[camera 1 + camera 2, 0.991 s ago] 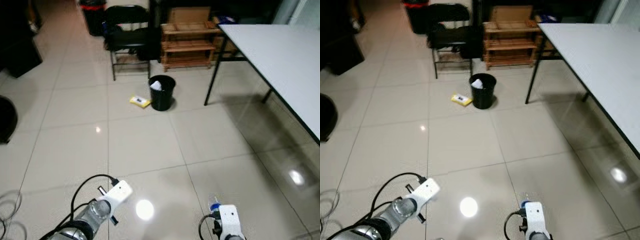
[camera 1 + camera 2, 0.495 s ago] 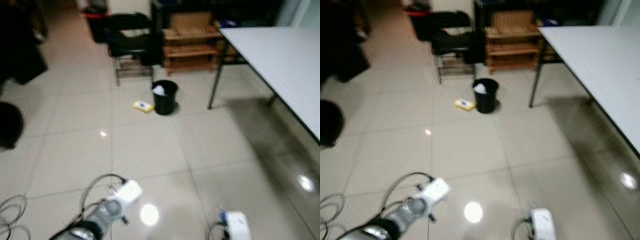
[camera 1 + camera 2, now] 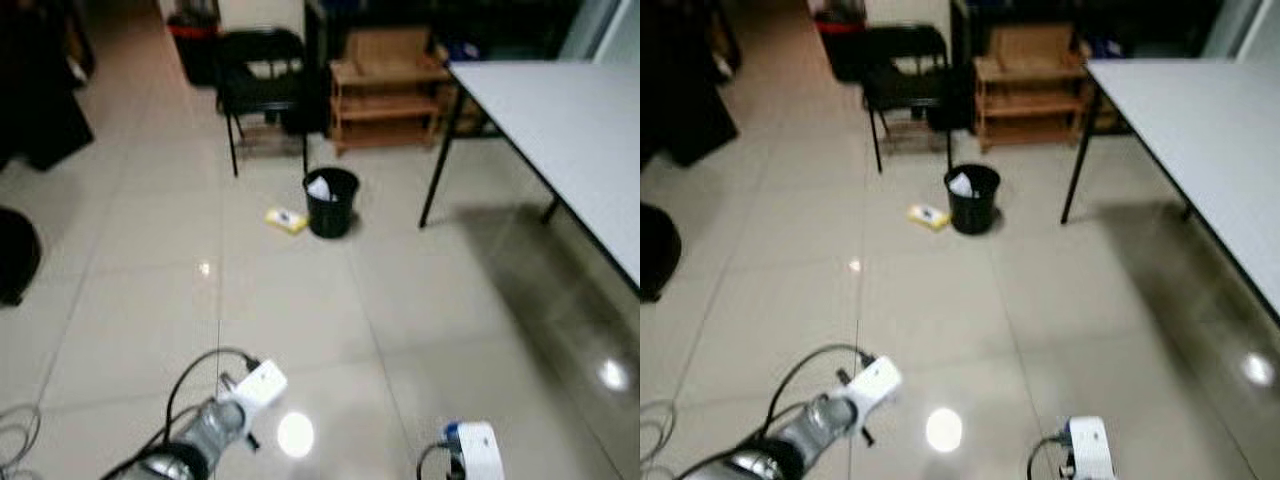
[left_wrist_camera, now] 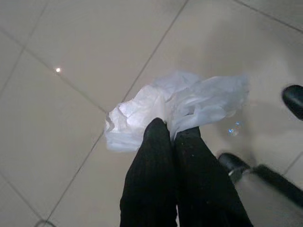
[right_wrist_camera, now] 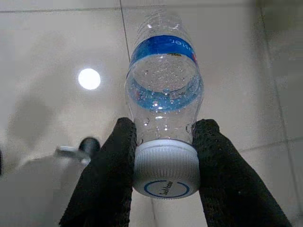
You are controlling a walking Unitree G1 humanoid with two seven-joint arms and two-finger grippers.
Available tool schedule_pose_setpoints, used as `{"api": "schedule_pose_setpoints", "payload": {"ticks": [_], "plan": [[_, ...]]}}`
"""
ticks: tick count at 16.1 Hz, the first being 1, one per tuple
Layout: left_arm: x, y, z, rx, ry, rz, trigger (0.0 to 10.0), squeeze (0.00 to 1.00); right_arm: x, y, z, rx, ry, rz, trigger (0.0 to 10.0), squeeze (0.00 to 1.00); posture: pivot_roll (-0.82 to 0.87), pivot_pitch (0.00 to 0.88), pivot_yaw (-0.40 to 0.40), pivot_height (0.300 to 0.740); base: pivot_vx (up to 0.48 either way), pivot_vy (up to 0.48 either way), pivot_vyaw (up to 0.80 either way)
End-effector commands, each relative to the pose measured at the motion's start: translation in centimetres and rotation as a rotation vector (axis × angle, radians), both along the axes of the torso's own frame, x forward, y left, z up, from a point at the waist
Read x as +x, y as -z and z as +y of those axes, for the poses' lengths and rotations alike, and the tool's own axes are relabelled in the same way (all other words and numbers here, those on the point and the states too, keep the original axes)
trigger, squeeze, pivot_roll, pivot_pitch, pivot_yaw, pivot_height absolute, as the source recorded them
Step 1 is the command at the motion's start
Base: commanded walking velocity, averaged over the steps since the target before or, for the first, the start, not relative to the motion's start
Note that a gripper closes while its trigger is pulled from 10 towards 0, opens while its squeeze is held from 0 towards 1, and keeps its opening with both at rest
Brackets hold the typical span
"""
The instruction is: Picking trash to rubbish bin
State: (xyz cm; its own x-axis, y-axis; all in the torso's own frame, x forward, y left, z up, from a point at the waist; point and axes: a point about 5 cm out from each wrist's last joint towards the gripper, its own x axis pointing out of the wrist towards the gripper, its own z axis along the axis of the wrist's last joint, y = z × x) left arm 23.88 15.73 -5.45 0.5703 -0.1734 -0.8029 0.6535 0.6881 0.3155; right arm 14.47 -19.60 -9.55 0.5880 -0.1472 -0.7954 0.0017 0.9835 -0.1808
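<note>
the left gripper [image 4: 171,132], seen along its own fingers in the left wrist view, is pinching a crumpled white plastic bag [image 4: 175,106] with its two black fingers pressed together, the bag billowing out past the tips toward the upper middle of that frame. the right gripper [image 5: 163,137] is clamping a clear water bottle [image 5: 164,92] at the neck just above its white cap [image 5: 164,170], the fingers on either side of the neck and the bottle's long axis running straight out from the gripper toward the top of the frame, blue label facing the camera. in the left eye view both wrists are sitting at the bottom edge of the frame, the left one at lower left and the right one at lower right, while the black rubbish bin [image 3: 331,202] is standing well apart from them in the upper middle of the frame, a little left of centre, with something white already inside. a yellow packet [image 3: 286,219] is lying on the tiled floor [image 3: 300,300] just to the left of the bin, and a white table [image 3: 560,130] is running along the right side. judging from this, the bin is lying straight ahead, roughly between the two arms, so neither load is close enough to drop yet.
</note>
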Motion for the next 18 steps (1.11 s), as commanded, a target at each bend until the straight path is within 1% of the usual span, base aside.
{"api": "schedule_pose_setpoints", "payload": {"ticks": [1, 5, 18], "plan": [[-0.14, 0.02, 1.32, 0.036, -0.011, 0.008, 10.0, 0.00, 0.86, -0.22, 1.02, 0.021, -0.016, -0.026, 10.0, 0.00, 0.05, 0.056, -0.002, 0.740, 0.442, 0.000, 0.00], [-0.20, 0.06, 1.24, 0.031, -0.010, 0.013, 10.0, 0.00, 0.82, -0.25, 0.82, 0.016, -0.016, -0.030, 10.0, 0.00, 0.05, 0.057, -0.005, 0.740, 0.442, 0.000, 0.00], [-0.19, 0.05, 1.24, 0.030, -0.007, 0.013, 10.0, 0.00, 1.37, -0.59, 1.00, 0.006, -0.018, -0.069, 10.0, 0.00, 0.05, 0.057, -0.005, 0.740, 0.441, 0.000, 0.00]]}}
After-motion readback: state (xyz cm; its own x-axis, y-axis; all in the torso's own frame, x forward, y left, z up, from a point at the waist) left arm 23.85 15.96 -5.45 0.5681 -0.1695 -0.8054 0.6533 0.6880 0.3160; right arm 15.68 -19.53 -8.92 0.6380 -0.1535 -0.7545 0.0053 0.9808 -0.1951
